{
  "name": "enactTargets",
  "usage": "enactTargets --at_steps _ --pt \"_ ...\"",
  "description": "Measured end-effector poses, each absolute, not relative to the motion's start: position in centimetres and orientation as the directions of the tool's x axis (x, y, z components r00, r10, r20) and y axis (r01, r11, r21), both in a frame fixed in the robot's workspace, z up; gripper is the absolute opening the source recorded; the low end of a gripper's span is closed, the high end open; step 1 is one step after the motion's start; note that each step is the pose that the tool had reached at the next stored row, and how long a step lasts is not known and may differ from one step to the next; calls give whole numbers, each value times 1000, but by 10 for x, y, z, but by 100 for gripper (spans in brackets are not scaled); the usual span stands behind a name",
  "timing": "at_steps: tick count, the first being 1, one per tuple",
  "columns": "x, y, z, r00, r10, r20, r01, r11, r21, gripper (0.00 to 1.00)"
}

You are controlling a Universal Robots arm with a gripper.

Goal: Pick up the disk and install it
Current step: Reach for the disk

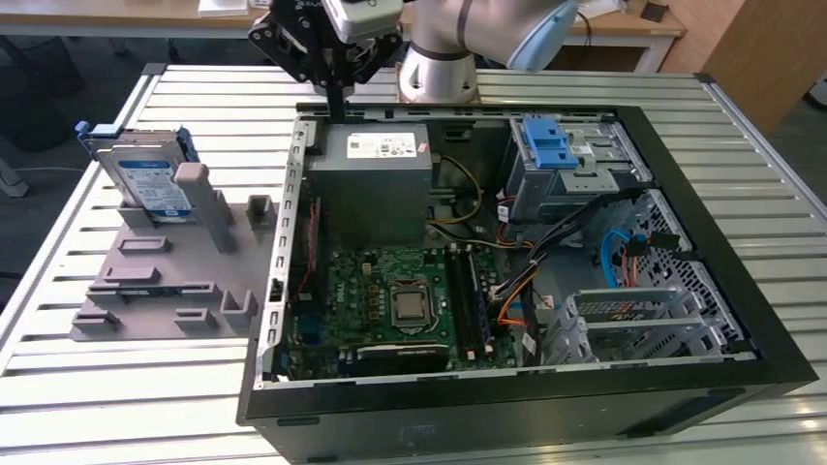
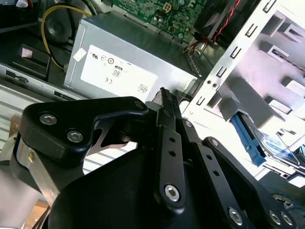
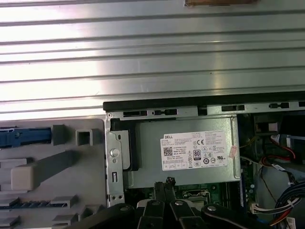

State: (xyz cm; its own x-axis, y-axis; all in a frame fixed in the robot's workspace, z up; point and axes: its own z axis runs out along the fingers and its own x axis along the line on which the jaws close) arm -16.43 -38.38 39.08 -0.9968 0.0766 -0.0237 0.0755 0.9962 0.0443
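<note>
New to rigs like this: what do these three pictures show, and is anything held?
It is one robot arm ending in a gripper, its fingers shut on nothing. The exterior view sees most of the slatted table from off the arm; both wrist views ride on the arm. On the table sit an open computer case and a grey fixture. The disk stands in that fixture, untouched. The gripper hangs near the case's grey power box.

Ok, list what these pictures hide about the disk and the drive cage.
- Disk, exterior view: lower part hidden behind the grey holder posts.
- Disk, second wrist view: mostly behind the gripper links.
- Drive cage, exterior view: inside covered by the blue latch.
</note>
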Motion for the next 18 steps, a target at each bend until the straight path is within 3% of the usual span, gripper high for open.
enactTargets --at_steps 18 --pt "-181 -379 389 -997 77 -22 76 996 44 11"
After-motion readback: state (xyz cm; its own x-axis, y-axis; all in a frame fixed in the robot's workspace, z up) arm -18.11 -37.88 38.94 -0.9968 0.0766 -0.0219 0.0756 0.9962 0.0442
